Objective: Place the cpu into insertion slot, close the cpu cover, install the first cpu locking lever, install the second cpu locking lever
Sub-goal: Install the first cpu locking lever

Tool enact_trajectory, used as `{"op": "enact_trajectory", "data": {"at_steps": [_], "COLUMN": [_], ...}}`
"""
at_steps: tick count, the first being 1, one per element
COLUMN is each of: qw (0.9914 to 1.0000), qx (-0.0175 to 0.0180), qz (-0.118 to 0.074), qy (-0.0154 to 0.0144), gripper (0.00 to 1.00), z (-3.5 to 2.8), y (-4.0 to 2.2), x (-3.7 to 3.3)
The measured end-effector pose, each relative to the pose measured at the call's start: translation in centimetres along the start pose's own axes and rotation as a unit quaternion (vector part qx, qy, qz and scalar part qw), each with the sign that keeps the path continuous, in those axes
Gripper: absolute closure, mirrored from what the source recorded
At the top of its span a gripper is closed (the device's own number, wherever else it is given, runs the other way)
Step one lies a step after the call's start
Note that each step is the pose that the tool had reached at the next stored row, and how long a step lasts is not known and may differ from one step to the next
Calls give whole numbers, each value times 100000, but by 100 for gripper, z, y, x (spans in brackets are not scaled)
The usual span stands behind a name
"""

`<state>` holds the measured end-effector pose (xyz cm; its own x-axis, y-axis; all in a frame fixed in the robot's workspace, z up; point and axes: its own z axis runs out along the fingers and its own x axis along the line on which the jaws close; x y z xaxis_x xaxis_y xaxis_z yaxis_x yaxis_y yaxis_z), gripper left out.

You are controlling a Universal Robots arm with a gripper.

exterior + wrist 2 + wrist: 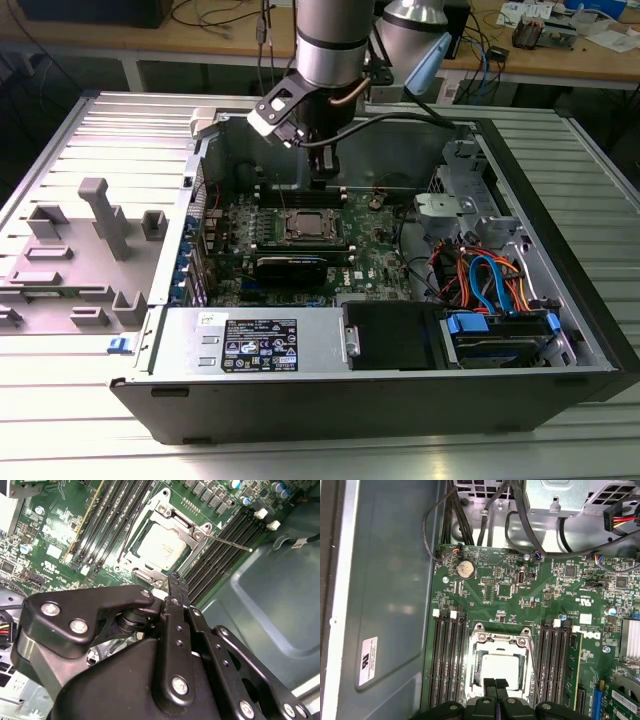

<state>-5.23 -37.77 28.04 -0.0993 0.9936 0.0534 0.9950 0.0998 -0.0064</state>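
Two black fingertips (490, 685) of the gripper (495, 684) are pressed together side by side with nothing between them. They hang well above one edge of the cpu (501, 666); they do not touch it. The cpu is a small flat square with a pale, dull silver top. It sits in the insertion slot (291, 234) near the middle of the green motherboard (510, 597). The cpu cover (189, 530), a thin grey metal frame with a square cut-out, lies flat around the chip. A thin metal rod (227, 542) slants out from one corner of the slot over the long black RAM slots (447, 660). In the exterior view the arm (330, 40), a smooth silver cylinder, stands upright over the open computer case (560, 330). Its fingers point straight down at the slot's far edge.
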Motion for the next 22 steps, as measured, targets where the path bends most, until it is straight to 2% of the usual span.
{"op": "enact_trajectory", "data": {"at_steps": [7, 9, 11, 13, 15, 18, 19, 22], "qw": [99999, 99971, 99890, 99720, 99567, 99249, 99167, 98808], "qx": [33, 136, 261, 406, 501, 660, 693, 825], "qz": [-462, -2391, -4671, -7468, -9282, -12217, -12863, -15374], "qy": [-10, -21, -35, -54, -64, -86, -89, -103], "gripper": [89, 89, 89, 89, 89, 89, 89, 89], "z": [-15, -15, -15, -15, -15, -15, -15, -14], "y": [0, 0, -1, 0, 0, 0, -1, -1], "x": [1, 0, 1, 1, 1, 1, 1, 1]}}
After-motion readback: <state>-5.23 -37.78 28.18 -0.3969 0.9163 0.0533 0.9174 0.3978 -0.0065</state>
